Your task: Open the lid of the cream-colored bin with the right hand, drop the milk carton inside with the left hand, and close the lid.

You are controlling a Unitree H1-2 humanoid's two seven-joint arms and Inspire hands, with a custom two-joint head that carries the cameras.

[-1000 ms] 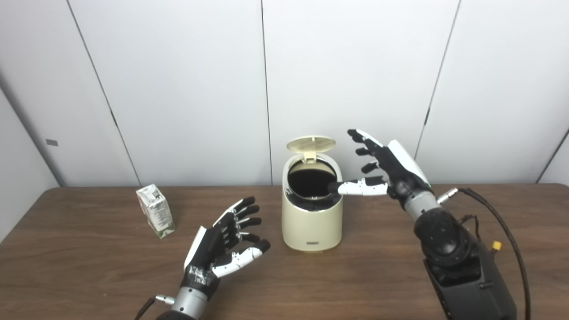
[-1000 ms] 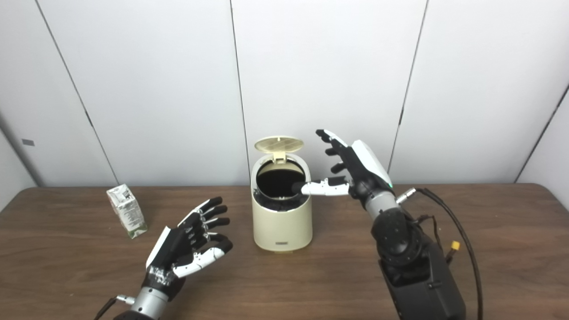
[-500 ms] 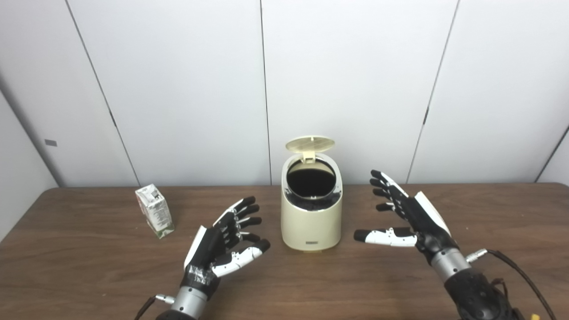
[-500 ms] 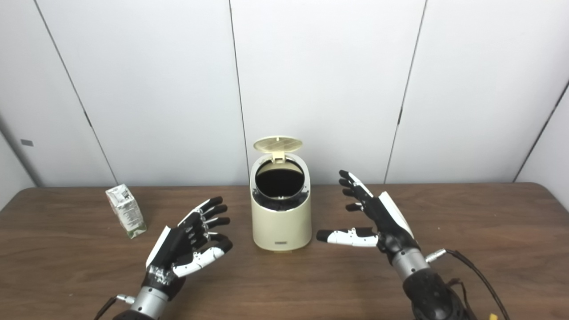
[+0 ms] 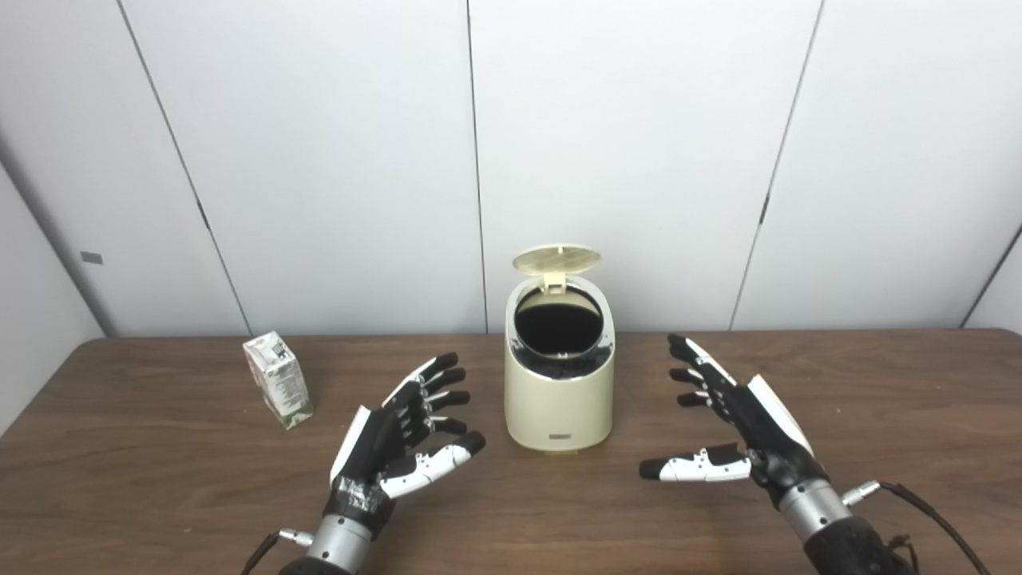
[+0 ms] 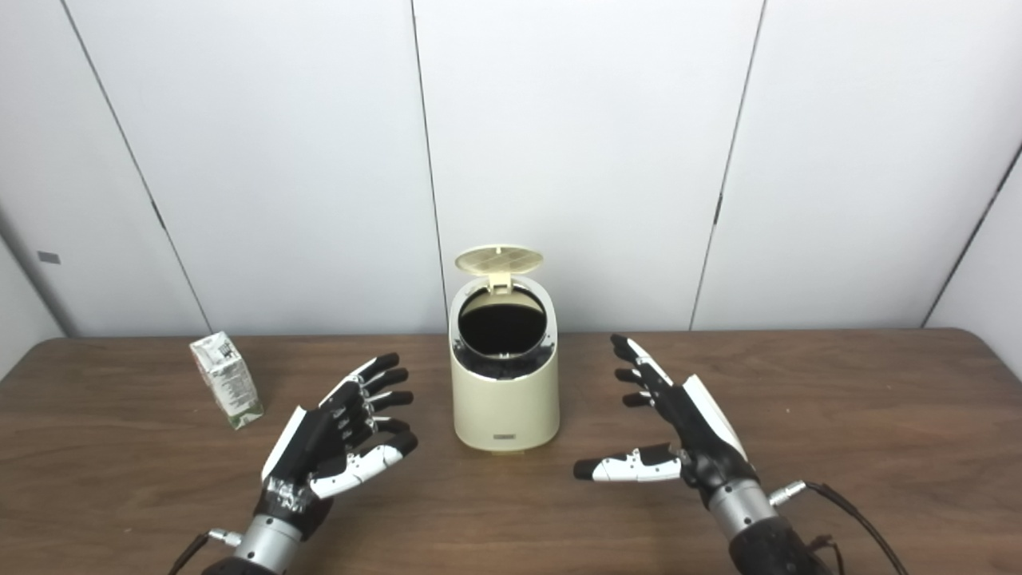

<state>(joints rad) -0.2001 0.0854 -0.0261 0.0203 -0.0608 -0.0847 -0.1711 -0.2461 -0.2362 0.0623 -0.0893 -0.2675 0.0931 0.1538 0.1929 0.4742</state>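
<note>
On the brown table (image 5: 160, 479) before white wall panels, your cream-colored bin (image 5: 559, 399) stands with its lid (image 5: 556, 258) up. Your right hand (image 5: 738, 423) and left hand (image 5: 399, 443) hover spread and empty; the milk carton (image 5: 278, 379) waits untouched, far left.

A bin (image 5: 559, 383) stands near the middle of the worktop (image 5: 160, 495), close to the wall (image 5: 319, 160) behind it. Its lid (image 5: 556, 258) is hinged at the back and stands raised above the open mouth. A milk carton (image 5: 278, 390) stands upright well to the left of the bin. The left hand (image 5: 399, 447) is in front and left of the bin, and the right hand (image 5: 738, 431) in front and right, both apart from it with fingers spread.
</note>
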